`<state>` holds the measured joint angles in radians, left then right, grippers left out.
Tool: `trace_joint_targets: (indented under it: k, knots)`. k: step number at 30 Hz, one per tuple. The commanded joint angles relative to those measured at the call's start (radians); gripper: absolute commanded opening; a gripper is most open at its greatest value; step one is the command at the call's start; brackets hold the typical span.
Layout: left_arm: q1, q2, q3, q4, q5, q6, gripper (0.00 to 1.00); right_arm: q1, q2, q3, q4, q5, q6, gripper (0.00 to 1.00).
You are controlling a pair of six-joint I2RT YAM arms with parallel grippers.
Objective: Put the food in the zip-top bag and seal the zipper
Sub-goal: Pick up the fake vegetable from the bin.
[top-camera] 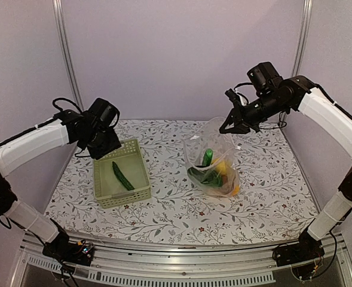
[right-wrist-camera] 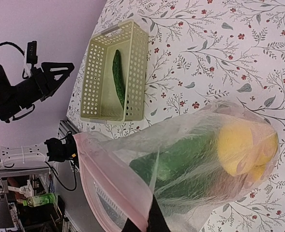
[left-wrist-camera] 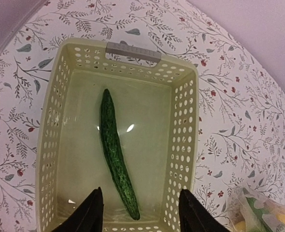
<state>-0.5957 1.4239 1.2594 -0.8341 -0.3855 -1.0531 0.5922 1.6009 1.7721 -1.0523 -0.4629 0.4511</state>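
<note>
A long green cucumber (left-wrist-camera: 115,154) lies alone on the floor of the pale green basket (left-wrist-camera: 183,121). My left gripper (left-wrist-camera: 140,191) hovers open above the basket's near end, one finger on either side of the cucumber's tip and not touching it. The clear zip-top bag (top-camera: 214,158) stands mid-table. Inside it are dark green pieces (right-wrist-camera: 181,159) and a yellow lemon (right-wrist-camera: 244,145). My right gripper (right-wrist-camera: 149,215) is shut on the bag's mouth edge at the pinkish zipper (right-wrist-camera: 108,179) and holds it up. In the top view this gripper (top-camera: 229,125) sits above the bag.
The basket (top-camera: 121,174) rests left of centre on the floral tablecloth, its grey handle (left-wrist-camera: 132,50) on the far wall. A metal rail (top-camera: 176,263) runs along the table's near edge. Purple walls close the back and sides.
</note>
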Motion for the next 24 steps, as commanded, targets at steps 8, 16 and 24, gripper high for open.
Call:
trace_joint_targets:
  k: [8,16,24]
  knots:
    - [0.166,0.196,0.029,0.001,0.108,0.103,0.51,-0.008,-0.034,-0.03,0.049,-0.006,-0.008,0.0]
    - [0.211,0.334,0.07,0.03,0.157,0.146,0.5,-0.008,-0.059,-0.068,0.076,-0.002,0.013,0.0]
    - [0.243,0.471,0.119,0.041,0.174,0.148,0.5,-0.009,-0.058,-0.057,0.063,0.008,0.014,0.0]
